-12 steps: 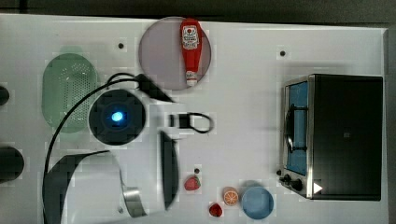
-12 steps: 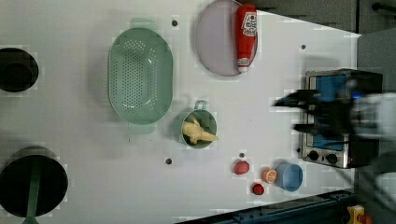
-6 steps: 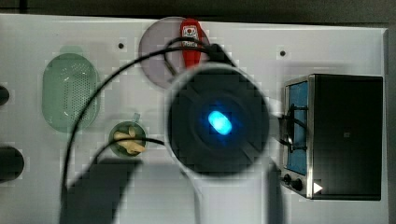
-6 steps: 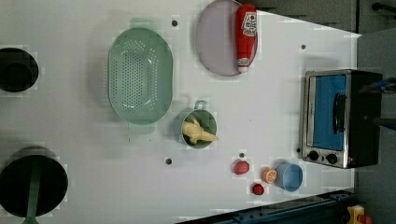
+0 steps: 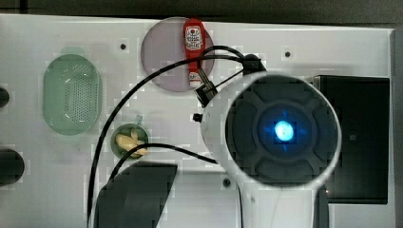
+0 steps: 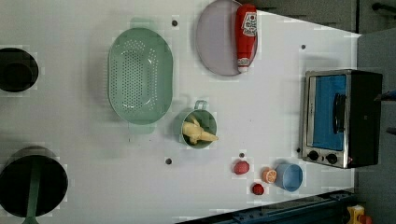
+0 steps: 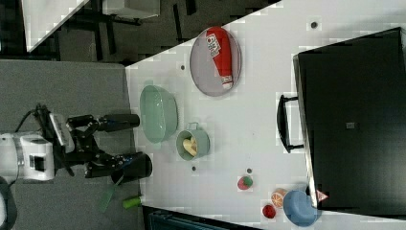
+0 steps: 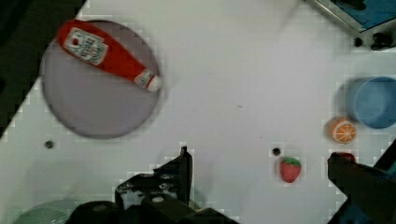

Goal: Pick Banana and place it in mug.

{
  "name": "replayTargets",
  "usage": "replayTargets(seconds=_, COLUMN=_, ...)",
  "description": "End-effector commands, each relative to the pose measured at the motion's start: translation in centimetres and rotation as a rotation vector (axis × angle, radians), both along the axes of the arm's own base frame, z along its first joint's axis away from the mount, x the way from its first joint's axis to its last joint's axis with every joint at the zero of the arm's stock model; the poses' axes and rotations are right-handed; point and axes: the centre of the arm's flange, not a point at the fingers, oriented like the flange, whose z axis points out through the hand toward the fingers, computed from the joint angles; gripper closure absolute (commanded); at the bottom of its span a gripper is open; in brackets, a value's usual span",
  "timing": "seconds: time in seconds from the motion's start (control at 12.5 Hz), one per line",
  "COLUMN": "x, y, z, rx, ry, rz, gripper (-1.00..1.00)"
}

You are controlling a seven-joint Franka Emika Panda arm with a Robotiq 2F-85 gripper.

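The banana (image 6: 198, 133) lies inside the mug (image 6: 198, 129), one end poking over the rim. The mug stands on the table (image 6: 261, 116) just beside the colander (image 6: 140, 74), well apart from the oven (image 6: 341, 119). The gripper (image 7: 112, 143) is spread wide and holds nothing, raised well clear of the mug. The ketchup bottle (image 6: 246, 37) lies on the plate (image 6: 217, 42), farther from the mug than the colander is.
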Motion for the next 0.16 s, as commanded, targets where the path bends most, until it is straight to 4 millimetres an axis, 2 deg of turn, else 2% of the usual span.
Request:
replayTargets(seconds=0.08, x=0.05, y=0.26, z=-0.40, rx=0.001, ry=0.005, rz=0.005, gripper=-1.00)
replayTargets(seconds=0.16, x=0.05, y=0.26, z=-0.43, rx=0.001, ry=0.006, rz=0.006, gripper=-1.00)
